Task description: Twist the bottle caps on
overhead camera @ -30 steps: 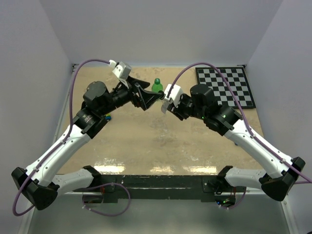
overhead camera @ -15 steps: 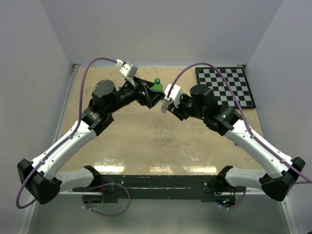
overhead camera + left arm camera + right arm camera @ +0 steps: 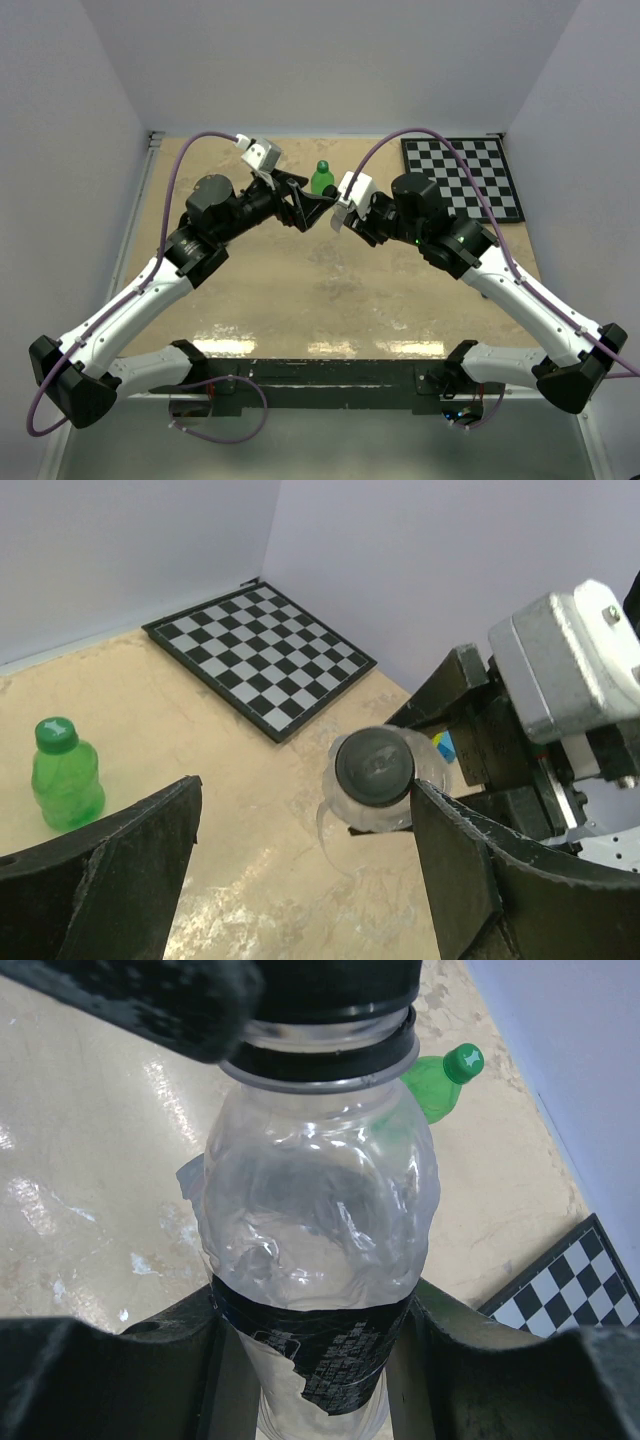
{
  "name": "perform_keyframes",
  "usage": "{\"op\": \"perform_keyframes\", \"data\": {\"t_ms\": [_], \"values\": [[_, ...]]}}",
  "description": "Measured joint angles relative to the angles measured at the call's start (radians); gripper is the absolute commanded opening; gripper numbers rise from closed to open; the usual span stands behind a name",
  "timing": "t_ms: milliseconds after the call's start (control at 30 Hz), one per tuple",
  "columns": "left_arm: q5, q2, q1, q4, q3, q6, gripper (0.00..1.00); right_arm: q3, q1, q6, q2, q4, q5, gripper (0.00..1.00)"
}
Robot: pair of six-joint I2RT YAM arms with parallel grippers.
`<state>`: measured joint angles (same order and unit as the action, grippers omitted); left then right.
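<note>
Right gripper (image 3: 310, 1365): my jaws clamp the clear bottle (image 3: 315, 1210) at its dark label band | Left gripper (image 3: 300, 850): my jaws stand wide apart, one each side of the black cap (image 3: 374, 766); that cap sits on the clear bottle's neck | Green bottle (image 3: 66, 785): upright on the table (image 3: 200, 730); green cap (image 3: 56, 733) on top; well apart from the clear bottle

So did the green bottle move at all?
No. The green bottle stands in the same spot as before, left of the chessboard, near the back of the table.
</note>
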<state>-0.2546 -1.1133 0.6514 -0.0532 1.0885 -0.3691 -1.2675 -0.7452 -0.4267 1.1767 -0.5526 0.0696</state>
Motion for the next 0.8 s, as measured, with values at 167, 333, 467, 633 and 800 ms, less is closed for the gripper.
{"op": "perform_keyframes", "data": {"t_ms": [167, 333, 467, 633, 800], "values": [[0.042, 0.066, -0.006, 0.026, -0.064, 0.021, 0.89, 0.0, 0.0, 0.0, -0.011, 0.001, 0.0, 0.0], [0.065, 0.12, -0.071, 0.055, -0.157, 0.002, 0.89, 0.0, 0.0, 0.0, -0.045, 0.009, 0.003, 0.0], [0.021, 0.12, -0.093, 0.051, -0.16, -0.016, 0.89, 0.0, 0.0, 0.0, -0.049, 0.016, 0.003, 0.0], [-0.084, 0.119, -0.079, -0.008, -0.146, -0.044, 0.89, 0.0, 0.0, 0.0, -0.047, 0.017, 0.003, 0.0], [-0.124, 0.106, -0.033, -0.085, -0.072, -0.08, 0.89, 0.0, 0.0, 0.0, -0.044, 0.017, 0.003, 0.0]]}}
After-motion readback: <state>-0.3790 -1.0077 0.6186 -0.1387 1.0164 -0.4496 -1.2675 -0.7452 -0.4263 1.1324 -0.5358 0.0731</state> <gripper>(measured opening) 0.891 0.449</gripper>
